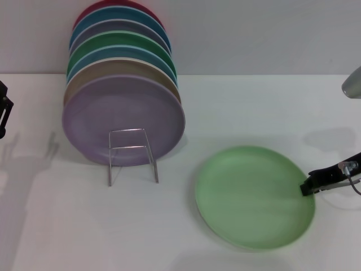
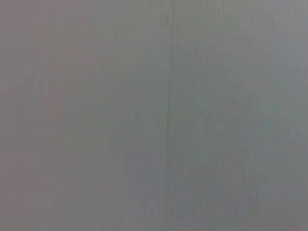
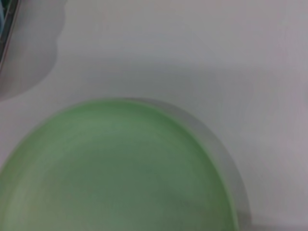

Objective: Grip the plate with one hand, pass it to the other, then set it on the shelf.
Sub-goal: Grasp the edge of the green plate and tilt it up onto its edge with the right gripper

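Note:
The light mint-green plate [image 1: 254, 196] lies flat on the white table at the front right. It fills the lower part of the right wrist view [image 3: 120, 173]. My right gripper [image 1: 307, 186] reaches in from the right edge and is at the plate's right rim. My left gripper [image 1: 3, 110] shows only partly at the far left edge, away from the plate. The silver wire shelf [image 1: 132, 153] stands left of centre, in front of a row of upright plates. The left wrist view shows only a plain grey surface.
Several plates lean in a row behind the wire shelf, the lilac plate [image 1: 124, 118] in front, then tan, dark green, blue and red ones. White table [image 1: 237, 107] lies between the shelf and the mint plate. A grey wall stands behind.

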### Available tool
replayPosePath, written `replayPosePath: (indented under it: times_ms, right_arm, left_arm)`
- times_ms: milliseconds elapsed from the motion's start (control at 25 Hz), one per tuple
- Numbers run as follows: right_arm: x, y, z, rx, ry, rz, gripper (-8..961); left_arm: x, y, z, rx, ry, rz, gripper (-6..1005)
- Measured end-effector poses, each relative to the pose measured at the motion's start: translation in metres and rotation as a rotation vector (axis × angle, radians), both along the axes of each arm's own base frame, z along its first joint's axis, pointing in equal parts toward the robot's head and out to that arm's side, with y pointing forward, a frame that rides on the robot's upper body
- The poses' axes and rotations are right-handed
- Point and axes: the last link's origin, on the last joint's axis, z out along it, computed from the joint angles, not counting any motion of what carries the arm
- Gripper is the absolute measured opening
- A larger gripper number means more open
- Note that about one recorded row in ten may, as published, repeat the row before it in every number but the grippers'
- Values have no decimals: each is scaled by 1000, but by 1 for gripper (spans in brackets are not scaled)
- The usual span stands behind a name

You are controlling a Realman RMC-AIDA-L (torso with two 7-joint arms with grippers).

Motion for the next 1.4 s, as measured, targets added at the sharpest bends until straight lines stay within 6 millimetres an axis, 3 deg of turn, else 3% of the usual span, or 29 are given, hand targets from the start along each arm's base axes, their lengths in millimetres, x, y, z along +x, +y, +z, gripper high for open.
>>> replayPosePath:
  times_ms: [200, 280, 520, 680, 1000, 1200, 1400]
  right_arm:
    - [0, 1, -1, -4, -15, 14, 177]
    - [-1, 2, -1, -3, -19, 19, 40]
    - [-7, 5, 6, 45, -20, 57, 24]
    - [-28, 10, 32, 194, -40, 170, 21]
    - [-41, 17, 64, 417, -98, 301, 20]
    - [-44, 24, 65, 517, -139, 405, 20]
    - [-50, 33, 47, 584, -164, 516, 20]
  left_arm:
    - [0, 0, 0, 1, 0, 1, 809]
    - [0, 0, 0, 2, 0, 2, 809]
    - [-2, -1, 1, 4, 2, 5, 808]
    - [-1, -1, 2, 7, 2, 0, 808]
    - [2, -2, 2, 13, 4, -19, 808]
    - [3, -4, 1, 12, 4, -27, 808]
    - [5, -4, -1, 4, 5, -39, 808]
